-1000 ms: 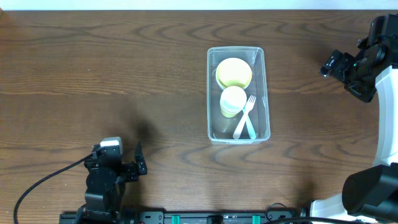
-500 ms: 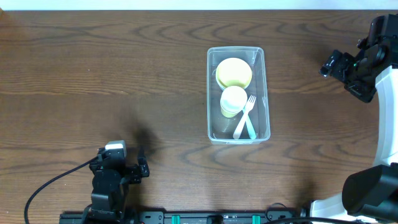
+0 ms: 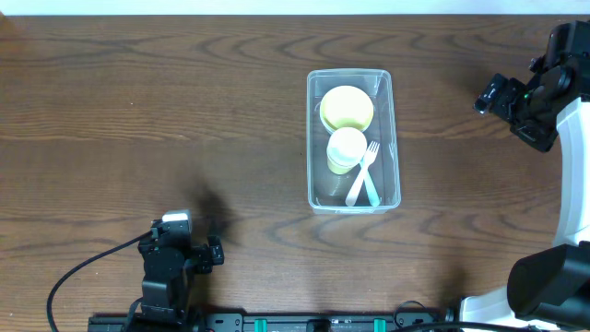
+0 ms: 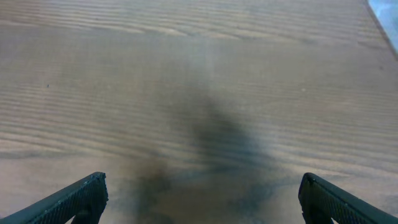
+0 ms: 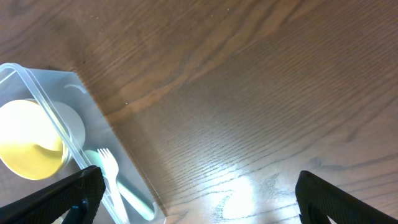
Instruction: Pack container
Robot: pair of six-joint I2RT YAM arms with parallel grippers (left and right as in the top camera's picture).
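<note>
The clear plastic container (image 3: pixel 315 138) stands right of the table's middle. Inside it are a yellow bowl (image 3: pixel 347 107), a white cup (image 3: pixel 346 148), a white fork (image 3: pixel 361 171) and a pale green utensil (image 3: pixel 371 191). The right wrist view shows the container (image 5: pixel 93 115) at lower left with the bowl (image 5: pixel 28 146) and fork (image 5: pixel 111 177). My left gripper (image 3: pixel 210 251) is open and empty at the front left, over bare wood (image 4: pixel 199 205). My right gripper (image 3: pixel 487 96) is open and empty, raised to the right of the container (image 5: pixel 196 199).
The wooden table (image 3: pixel 138 120) runs to a white strip along the far edge. A black cable (image 3: pixel 74 272) trails from the left arm at the front edge. The right arm's white base (image 3: pixel 576 175) stands at the right edge.
The left arm has drawn back toward the front edge and slightly right. The right arm and the container's contents have not moved.
</note>
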